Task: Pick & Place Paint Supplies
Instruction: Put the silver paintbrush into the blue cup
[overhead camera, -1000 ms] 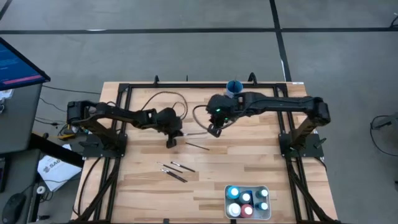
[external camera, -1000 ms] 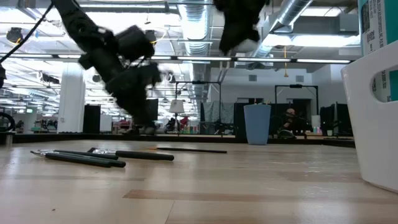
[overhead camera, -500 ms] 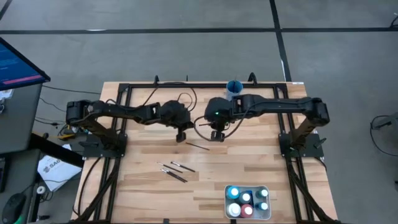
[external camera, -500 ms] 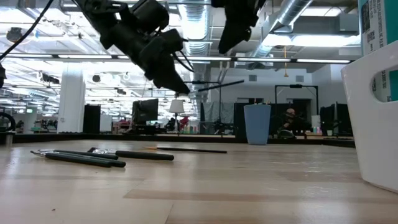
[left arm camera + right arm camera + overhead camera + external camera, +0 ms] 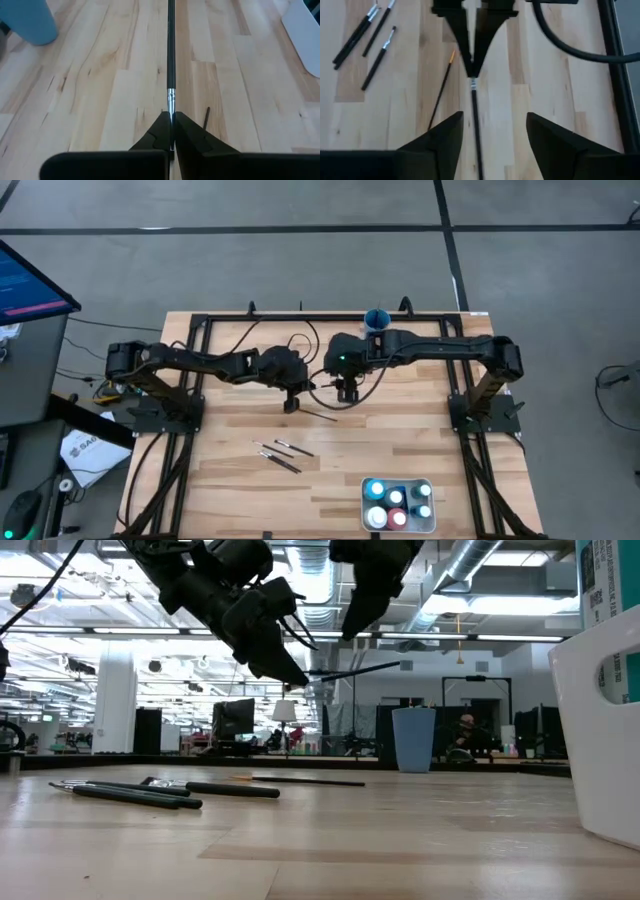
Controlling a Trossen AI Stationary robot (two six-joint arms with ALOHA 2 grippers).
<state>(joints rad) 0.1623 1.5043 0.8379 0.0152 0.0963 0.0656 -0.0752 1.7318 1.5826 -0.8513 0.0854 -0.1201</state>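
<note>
the right gripper (image 5: 492, 145) has just spread its jaws around the paintbrush (image 5: 170, 55) the left gripper (image 5: 170, 135) pinches by its tip, so a handover looks imminent

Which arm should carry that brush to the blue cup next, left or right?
Right, probably. The left gripper is shut on the paintbrush, held out toward the right gripper, whose open fingers straddle the brush's far end. The blue cup stands nearer the right arm, so it looks better placed.

Table (image 5: 230, 480) — paintbrushes (image 5: 281, 453), tray (image 5: 398, 484), cup (image 5: 376, 319)
</note>
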